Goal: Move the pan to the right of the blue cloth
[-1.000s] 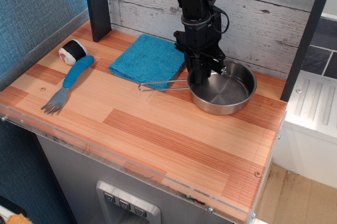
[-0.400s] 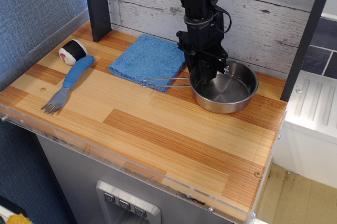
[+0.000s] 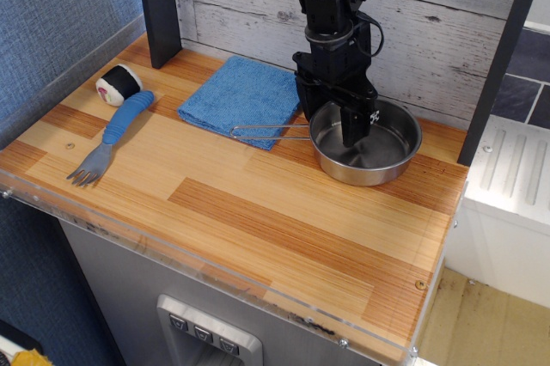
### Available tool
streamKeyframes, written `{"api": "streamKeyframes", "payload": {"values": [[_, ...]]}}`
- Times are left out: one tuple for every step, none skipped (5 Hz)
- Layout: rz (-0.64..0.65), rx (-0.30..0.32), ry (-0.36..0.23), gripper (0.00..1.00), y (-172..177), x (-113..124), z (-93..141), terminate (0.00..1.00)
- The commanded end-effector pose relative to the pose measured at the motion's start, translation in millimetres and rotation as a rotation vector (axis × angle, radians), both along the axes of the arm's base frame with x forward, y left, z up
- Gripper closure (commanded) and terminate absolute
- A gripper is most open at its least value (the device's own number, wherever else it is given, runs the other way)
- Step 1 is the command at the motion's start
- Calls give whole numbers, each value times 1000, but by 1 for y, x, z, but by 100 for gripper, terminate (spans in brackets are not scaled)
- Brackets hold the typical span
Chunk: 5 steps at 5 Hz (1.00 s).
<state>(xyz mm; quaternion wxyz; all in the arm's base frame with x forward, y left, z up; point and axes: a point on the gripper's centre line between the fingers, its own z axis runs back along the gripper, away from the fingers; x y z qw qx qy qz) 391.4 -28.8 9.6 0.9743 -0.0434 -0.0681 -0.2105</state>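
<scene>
The shiny steel pan (image 3: pixel 371 149) stands on the wooden table, just right of the blue cloth (image 3: pixel 241 97). Its thin wire handle (image 3: pixel 268 132) points left and its end lies over the cloth's near right corner. My gripper (image 3: pixel 334 124) hangs over the pan's left rim where the handle joins. Its jaws stand apart, one finger (image 3: pixel 355 127) inside the pan and the other outside the rim. It holds nothing that I can see.
A fork with a blue handle (image 3: pixel 116 131) and a small black-and-white roll (image 3: pixel 119 83) lie at the left. A black post (image 3: pixel 159 7) stands at the back left, another (image 3: pixel 500 61) at the right edge. The plank wall (image 3: pixel 430 31) is close behind the pan.
The pan shifted slightly right and back with the gripper, then stayed put. The jaws have spread apart at the pan's rim and let it go.
</scene>
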Motion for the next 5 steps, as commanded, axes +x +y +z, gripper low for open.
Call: {"api": "streamKeyframes", "payload": {"values": [[1,12,-103,0,-2,-6,47,0],[16,14,-139,0,0,-13,62,0],[17,9,-168,0,-1,-20,80,0],[27,9,-214,0,1,-26,103,0],[51,13,-245,0,4,-35,120,0]]}}
